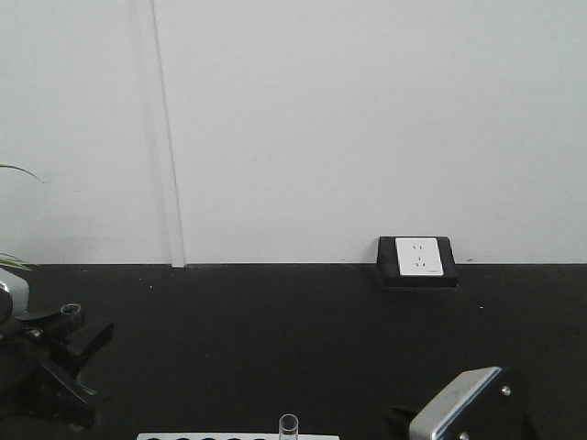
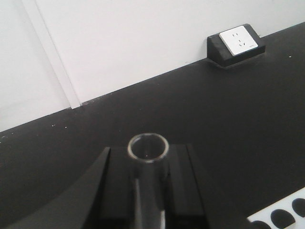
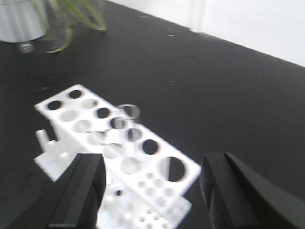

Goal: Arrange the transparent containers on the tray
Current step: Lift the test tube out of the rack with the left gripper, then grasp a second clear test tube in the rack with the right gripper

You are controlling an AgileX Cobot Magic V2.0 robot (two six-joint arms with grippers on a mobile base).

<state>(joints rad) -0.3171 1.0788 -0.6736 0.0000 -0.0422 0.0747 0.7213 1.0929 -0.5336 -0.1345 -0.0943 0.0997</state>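
A clear glass test tube (image 2: pixel 148 147) lies between the black fingers of my left gripper (image 2: pixel 148 160), which is shut on it, the tube's open rim pointing up. In the front view the left gripper (image 1: pixel 55 367) sits low at the left over the black table. A second test tube (image 3: pixel 127 110) stands upright in a white rack (image 3: pixel 157 179), and its rim (image 1: pixel 289 424) also shows in the front view. My right gripper (image 3: pixel 152 171) hangs open above the rack's near end, with nothing between its fingers. The yellow tray is out of view.
The white rack (image 1: pixel 238 436) has several empty holes and peeks in at the bottom edge, also seen in the left wrist view (image 2: pixel 286 217). A wall socket box (image 1: pixel 417 259) sits at the table's back. A plant and a glass vessel (image 3: pixel 52 28) stand beyond the rack.
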